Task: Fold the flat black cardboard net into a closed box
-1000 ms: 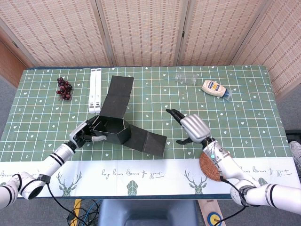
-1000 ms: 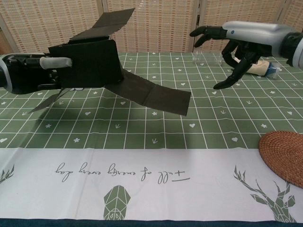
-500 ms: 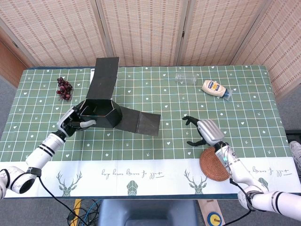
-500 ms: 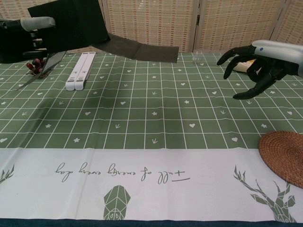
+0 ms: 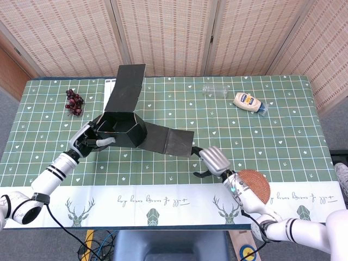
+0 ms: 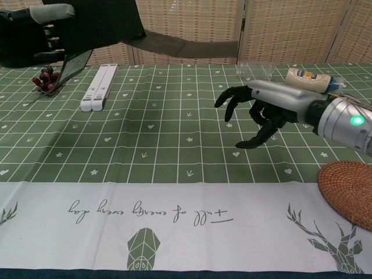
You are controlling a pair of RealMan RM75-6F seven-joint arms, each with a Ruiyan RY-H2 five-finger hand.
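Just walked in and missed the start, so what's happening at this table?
A two-armed robot is folding a black cardboard box. Its left hand holds the partly formed box up off the green tablecloth, with one flap standing up and another sticking out to the side. The right hand is open, empty, and near that side flap. The box isn't closed yet.

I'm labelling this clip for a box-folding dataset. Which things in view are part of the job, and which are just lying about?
Part of the job:
black cardboard net, half folded
left hand, holding it
right hand, empty

Lying about:
grapes
white folded strip
clear bottle
mayonnaise bottle
woven coaster
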